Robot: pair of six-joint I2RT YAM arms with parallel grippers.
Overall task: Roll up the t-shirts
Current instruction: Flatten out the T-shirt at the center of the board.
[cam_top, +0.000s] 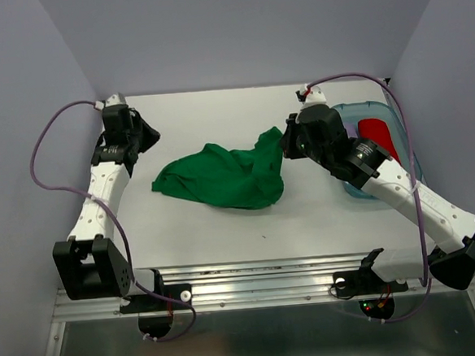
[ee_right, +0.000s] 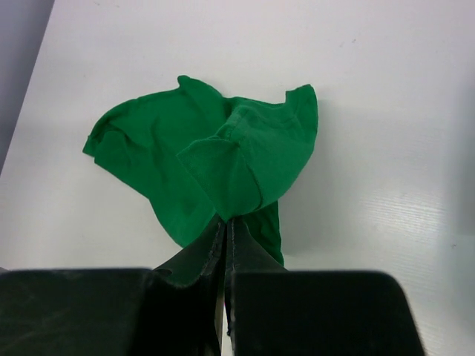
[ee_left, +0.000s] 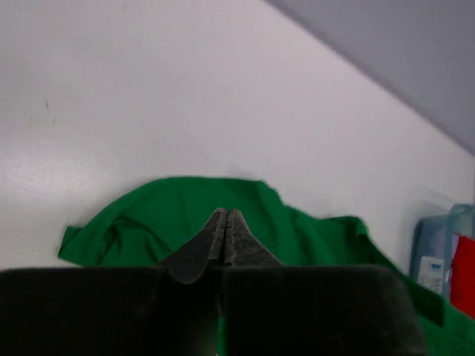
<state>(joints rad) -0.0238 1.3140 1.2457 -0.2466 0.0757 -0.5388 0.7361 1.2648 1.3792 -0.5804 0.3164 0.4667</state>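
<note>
The green t-shirt (cam_top: pixel 221 175) lies crumpled in the middle of the table. My right gripper (cam_top: pixel 285 144) is shut on its right edge and holds that part lifted; in the right wrist view the fabric (ee_right: pixel 237 159) hangs from my closed gripper (ee_right: pixel 226 219). My left gripper (cam_top: pixel 147 138) is shut and empty, above the table to the left of the shirt. In the left wrist view the closed gripper (ee_left: pixel 225 213) points at the shirt (ee_left: pixel 178 215) beyond it.
A blue bin (cam_top: pixel 377 136) stands at the right edge of the table with a red fabric roll (cam_top: pixel 379 135) inside; it also shows in the left wrist view (ee_left: pixel 445 248). Grey walls enclose the back and sides.
</note>
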